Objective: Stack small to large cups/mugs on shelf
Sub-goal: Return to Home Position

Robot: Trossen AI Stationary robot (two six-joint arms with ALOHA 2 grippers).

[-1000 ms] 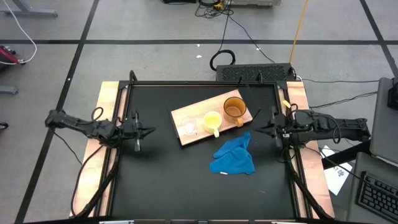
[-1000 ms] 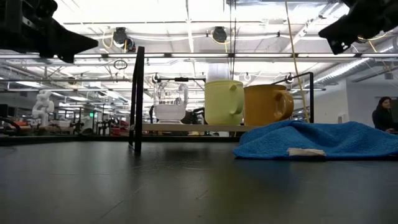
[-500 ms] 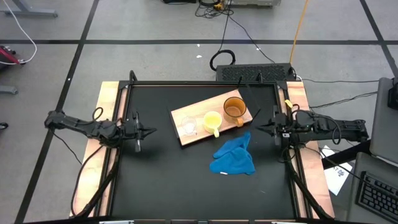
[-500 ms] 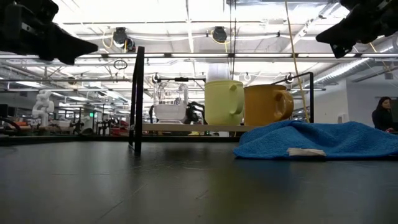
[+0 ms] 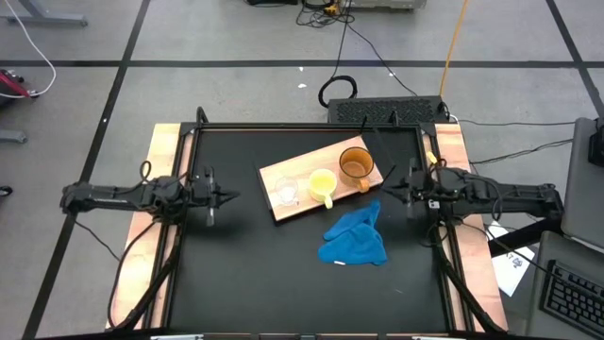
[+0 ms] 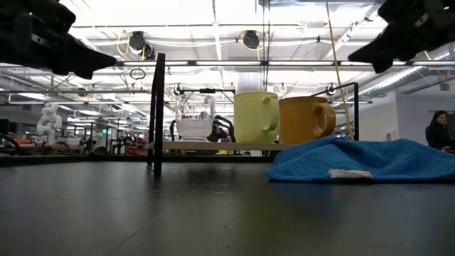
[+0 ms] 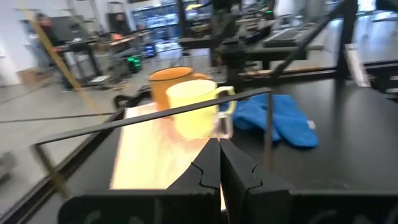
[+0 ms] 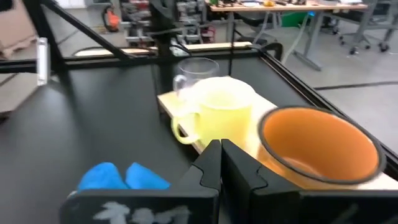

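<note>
Overhead straight down, low level across table [image 5: 245, 269]; wrists face inward — all share yellow mug [image 5: 322, 182].

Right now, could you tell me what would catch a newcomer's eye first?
Three vessels stand in a row on the wooden board mid-table: clear glass cup, yellow mug, orange mug. A blue cloth lies beside it. The left pincer and right pincer hover shut at opposite sides.

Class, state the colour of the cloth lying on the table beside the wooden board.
Blue; the cloth shows best in the high view.
</note>
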